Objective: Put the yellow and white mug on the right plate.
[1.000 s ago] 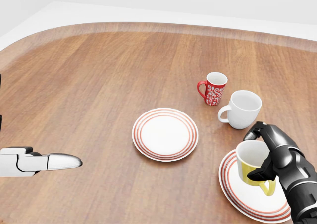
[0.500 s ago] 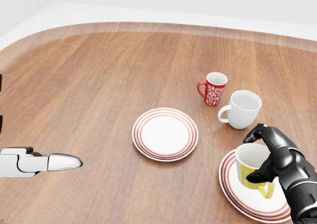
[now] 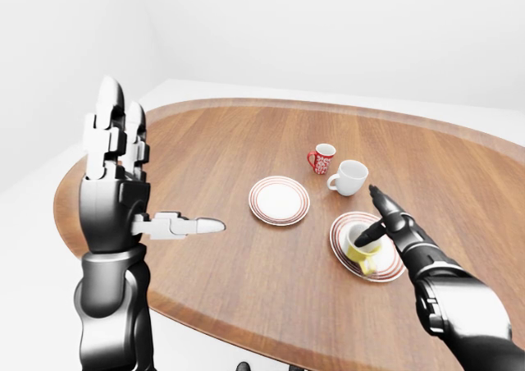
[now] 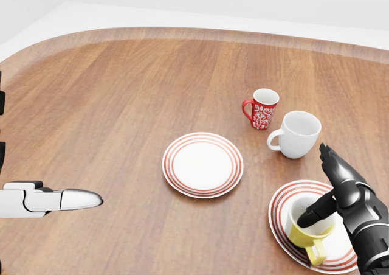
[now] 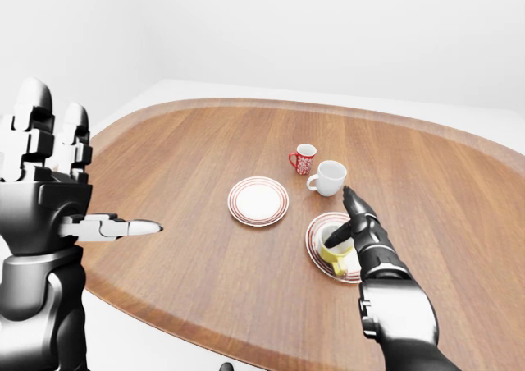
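**Two plates, three mugs: yellow mug resting on right plate**

Two round white plates with concentric red rim rings, flat on a rounded wooden table [image 4: 121, 92] with visible lengthwise grain and a pale edge band. Left plate [image 4: 202, 164] bare, near the middle of the head view. Right plate [image 4: 282, 223] at lower right, carrying the yellow and white mug [image 4: 309, 229]: glossy yellow outside, white inside, upright, handle toward the bottom of the view.

White mug [image 4: 298, 134] plain, smooth, handle to the left, just above the right plate. Red patterned mug [image 4: 263, 109] smaller, white floral print, white interior, just beside the white mug at upper left.

Right hand [image 4: 340, 187] dark, segmented, glossy; fingers spread apart, one straight and pointing toward the white mug, thumb tip at or inside the mug rim, contact not resolvable. No finger closed round the mug.

Left hand [image 3: 123, 182] raised upright well to the left, fingers extended together, metallic thumb held out sideways, gripping nothing.

Compared with half a second earlier: mug lower and seated on the plate instead of held above it; right fingers uncurled from the mug; handle turned toward the bottom edge. Left hand, other mugs and left plate unchanged.
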You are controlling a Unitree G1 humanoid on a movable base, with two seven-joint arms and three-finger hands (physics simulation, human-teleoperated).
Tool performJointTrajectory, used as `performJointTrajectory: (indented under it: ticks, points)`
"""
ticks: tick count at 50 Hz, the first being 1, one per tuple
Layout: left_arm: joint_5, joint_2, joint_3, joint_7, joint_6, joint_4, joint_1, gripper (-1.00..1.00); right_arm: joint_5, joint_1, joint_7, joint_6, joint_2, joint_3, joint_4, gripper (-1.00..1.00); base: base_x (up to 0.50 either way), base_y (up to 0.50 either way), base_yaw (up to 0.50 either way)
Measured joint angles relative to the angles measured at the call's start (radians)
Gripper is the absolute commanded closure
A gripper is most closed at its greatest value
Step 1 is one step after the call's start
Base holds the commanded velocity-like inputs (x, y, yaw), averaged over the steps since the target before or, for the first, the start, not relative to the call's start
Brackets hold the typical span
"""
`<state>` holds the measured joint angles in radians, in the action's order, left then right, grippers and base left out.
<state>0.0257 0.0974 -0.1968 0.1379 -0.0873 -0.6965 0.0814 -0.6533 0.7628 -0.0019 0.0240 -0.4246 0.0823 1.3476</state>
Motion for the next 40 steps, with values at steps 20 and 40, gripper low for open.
performJointTrajectory:
  ticks: [20,40]
  points:
    - [-0.003,-0.003,0.006,0.002,0.000,0.000,-0.004,-1.00,0.051,0.011,0.076,0.021,-0.011,0.008,-0.016,-1.00,0.00,0.00,0.00]
    - [-0.007,-0.006,0.010,0.004,0.000,-0.007,-0.008,-1.00,0.146,-0.056,0.246,0.026,-0.037,0.023,-0.246,-1.00,0.00,0.00,0.00]
